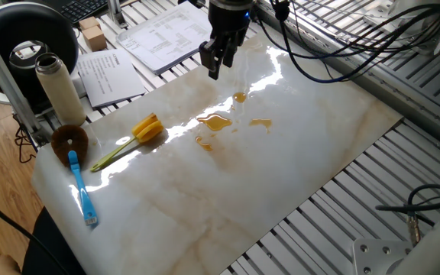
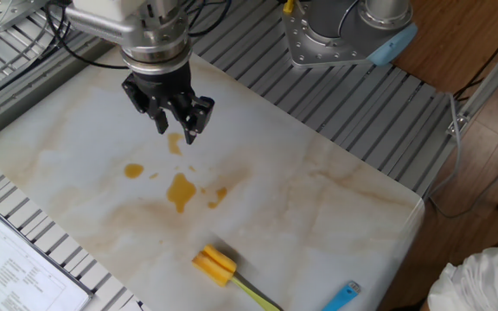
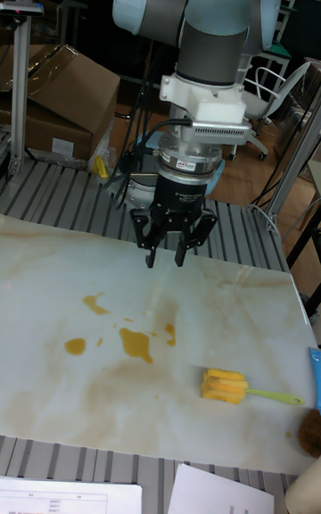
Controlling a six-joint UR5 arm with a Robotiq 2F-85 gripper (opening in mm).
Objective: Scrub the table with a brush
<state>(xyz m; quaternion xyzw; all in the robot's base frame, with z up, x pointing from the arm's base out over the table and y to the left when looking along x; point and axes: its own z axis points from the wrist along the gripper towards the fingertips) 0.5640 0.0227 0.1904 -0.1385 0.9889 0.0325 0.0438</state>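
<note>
Seen from one fixed view, the blue-handled brush [image 1: 80,186] with its round brown head lies at the left end of the table [image 1: 228,191], a beige bottle [image 1: 58,88] standing just beyond it. To its right lies the brush [image 1: 134,137] — yellow head toward the middle of the slab, thin stick handle pointing to the near left — untouched and well apart from the arm. Further right, orange-brown stains [image 1: 217,122] sit near the centre. Above the far edge hangs the gripper [image 1: 215,59], its fingers [image 2: 193,117] spread with nothing between them — clear of the surface. Printed papers [image 1: 166,34] lie beyond the slab.
</note>
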